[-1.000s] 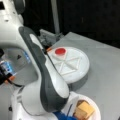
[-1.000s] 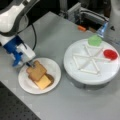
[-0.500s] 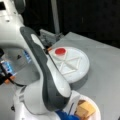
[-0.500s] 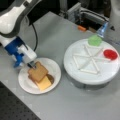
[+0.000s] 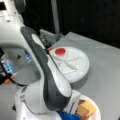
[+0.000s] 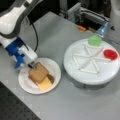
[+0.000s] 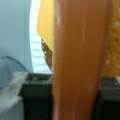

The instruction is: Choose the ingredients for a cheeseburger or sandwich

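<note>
On the white paper plate (image 6: 26,85) lies the sandwich stack: a brown toast square (image 6: 38,73) on top, a yellow cheese square (image 6: 45,84) and the dark patty (image 6: 51,78) peeking out below. My gripper (image 6: 32,66) is at the toast's left corner and is shut on it. In the wrist view the toast (image 7: 82,60) fills the gap between the dark fingers (image 7: 37,82), with the cheese (image 7: 46,22) behind. The green leaf piece (image 6: 95,40) and red disc (image 6: 110,54) rest on the divided round tray (image 6: 75,80). In a front view the toast (image 5: 86,108) shows beside the arm, which hides the fingers.
The divided white tray (image 5: 82,72) with the red disc (image 5: 60,51) stands to the plate's right in a front view. Grey equipment (image 6: 85,15) with an orange piece sits at the table's back. A black cable (image 6: 36,35) hangs near the arm.
</note>
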